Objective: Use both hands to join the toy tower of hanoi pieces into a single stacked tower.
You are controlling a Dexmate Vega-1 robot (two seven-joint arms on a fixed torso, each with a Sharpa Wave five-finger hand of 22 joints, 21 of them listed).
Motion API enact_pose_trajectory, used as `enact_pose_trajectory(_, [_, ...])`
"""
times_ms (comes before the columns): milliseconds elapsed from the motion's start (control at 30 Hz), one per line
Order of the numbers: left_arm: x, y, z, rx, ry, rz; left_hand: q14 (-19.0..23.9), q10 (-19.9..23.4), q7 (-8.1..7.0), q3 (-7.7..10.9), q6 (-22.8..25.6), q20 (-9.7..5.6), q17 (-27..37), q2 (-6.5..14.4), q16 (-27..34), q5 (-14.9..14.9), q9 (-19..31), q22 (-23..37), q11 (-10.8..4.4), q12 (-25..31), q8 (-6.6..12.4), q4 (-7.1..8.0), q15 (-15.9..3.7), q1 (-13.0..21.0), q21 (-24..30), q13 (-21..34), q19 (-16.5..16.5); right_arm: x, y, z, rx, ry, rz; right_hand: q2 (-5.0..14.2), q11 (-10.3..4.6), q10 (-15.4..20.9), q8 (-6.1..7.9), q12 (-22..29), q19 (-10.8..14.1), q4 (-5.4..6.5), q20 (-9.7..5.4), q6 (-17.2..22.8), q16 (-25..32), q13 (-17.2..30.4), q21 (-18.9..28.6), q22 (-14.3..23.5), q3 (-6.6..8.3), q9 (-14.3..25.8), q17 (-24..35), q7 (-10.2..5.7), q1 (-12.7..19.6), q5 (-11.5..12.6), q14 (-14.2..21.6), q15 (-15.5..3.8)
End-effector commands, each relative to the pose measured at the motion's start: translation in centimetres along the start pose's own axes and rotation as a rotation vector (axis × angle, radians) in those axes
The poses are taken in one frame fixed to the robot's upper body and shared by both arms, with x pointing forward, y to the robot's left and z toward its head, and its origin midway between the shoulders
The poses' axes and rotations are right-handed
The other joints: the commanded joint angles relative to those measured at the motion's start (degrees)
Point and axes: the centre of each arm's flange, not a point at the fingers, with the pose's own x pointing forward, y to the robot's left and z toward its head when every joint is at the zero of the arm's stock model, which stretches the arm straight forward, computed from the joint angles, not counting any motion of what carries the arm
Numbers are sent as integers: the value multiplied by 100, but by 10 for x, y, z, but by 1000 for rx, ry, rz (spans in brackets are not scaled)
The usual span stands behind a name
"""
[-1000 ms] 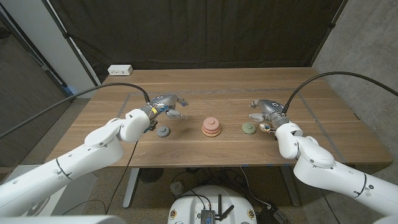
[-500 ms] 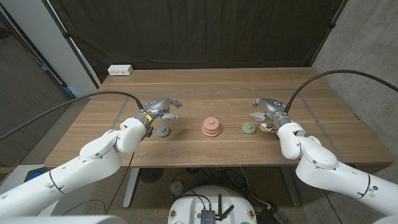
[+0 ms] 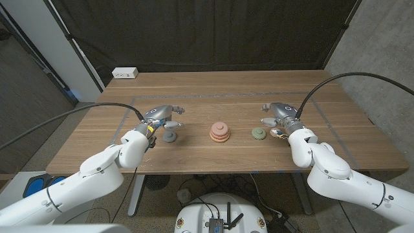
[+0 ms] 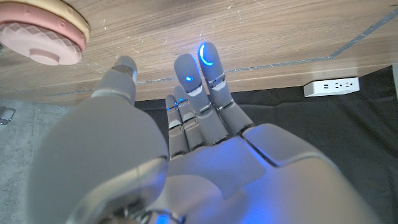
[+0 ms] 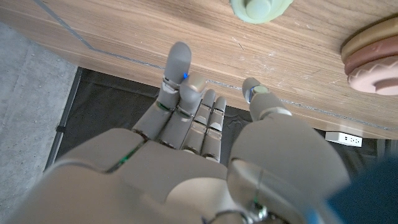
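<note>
Two hands hover with their fingers loosely spread and nothing between them. The left hand (image 3: 163, 115) hangs just above and behind the grey piece (image 3: 169, 136), fingers fanned toward the table's middle; its wrist view shows the fingers (image 4: 198, 81) extended side by side with the thumb held apart, closing on nothing. The right hand (image 3: 277, 114) sits just beside the green piece (image 3: 259, 133), on its outer side, fingers (image 5: 180, 81) likewise extended with the thumb held apart and empty.

Between the two small pieces, well apart from each, stands the pink stack (image 3: 220, 132) of wider discs at the middle of the wooden table (image 3: 213, 90). A white power strip (image 3: 125, 73) lies at the far left corner.

By my reading, this is the approach before the first grasps: no small piece is lifted yet. Next, each hand likely needs to lower, pinch its piece by the rim, and carry it to the stack, one after the other so the hands do not meet over it.
</note>
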Motion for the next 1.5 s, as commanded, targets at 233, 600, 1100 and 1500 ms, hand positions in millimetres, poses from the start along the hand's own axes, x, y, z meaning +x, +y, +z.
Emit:
enact_pose_trajectory(233, [-4, -8, -15, 19, 32, 14, 70, 63, 14, 46, 65, -775, -4, -9, 42, 53, 10, 14, 1, -11, -26, 1, -334, 60, 10, 13, 61, -4, 3, 7, -24, 3, 3, -2, 20, -71, -14, -18, -65, 8, -542, -21, -61, -18, -22, 12, 38, 34, -16, 20, -67, -23, -84, -305])
enact_pose_trajectory(600, [-5, -7, -17, 18, 37, 25, 68, 78, 12, 60, 112, -777, -23, -8, 38, 64, 13, 11, 2, -25, -34, 1, -335, 68, 5, 20, 72, -6, 5, 11, -34, -11, 25, -10, 36, -123, -13, -15, -105, 8, -542, -70, -102, -29, -33, 11, 32, 76, -24, 45, -65, -38, -128, -306])
enact_pose_trajectory(1100, [-3, -2, -19, 26, 33, 31, 70, 123, 7, 69, 150, -773, -33, 1, 38, 69, 16, 9, -9, -21, -37, 10, -335, 59, 1, 26, 84, -3, 7, 19, -78, -6, 120, -115, 148, -549, -214, -59, -295, 21, -529, -505, -335, -85, -84, 4, -46, 85, -141, 173, -131, -100, -358, -306])
enact_pose_trajectory(1500, [0, 2, -20, 31, 28, 41, 95, 162, 10, 81, 187, -770, -24, 15, 55, 76, 18, 4, 6, -24, -40, 17, -336, 49, -5, 20, 98, 0, 8, 24, -121, 31, 193, -258, 343, -1027, -392, -55, -519, 56, -513, -985, -629, -162, -150, -2, -282, 77, -450, 351, -292, -238, -627, -303])
